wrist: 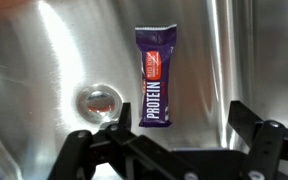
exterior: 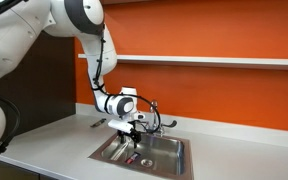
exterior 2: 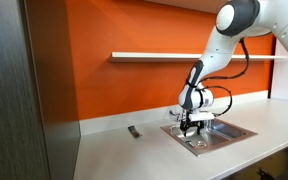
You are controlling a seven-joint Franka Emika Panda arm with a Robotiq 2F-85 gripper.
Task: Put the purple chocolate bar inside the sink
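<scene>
In the wrist view the end effector (wrist: 166,145) stands with jaws apart, gripping nothing. At its 12 o'clock the purple bar (wrist: 155,77) lies flat on the sink (wrist: 44,60) floor, the drain (wrist: 99,100) at the bar's 8 o'clock.

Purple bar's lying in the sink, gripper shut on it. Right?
Not shut. The wrist view shows the gripper open, fingers spread wide, clear of the bar. The purple bar does lie in the sink, flat on the floor beside the drain.
</scene>
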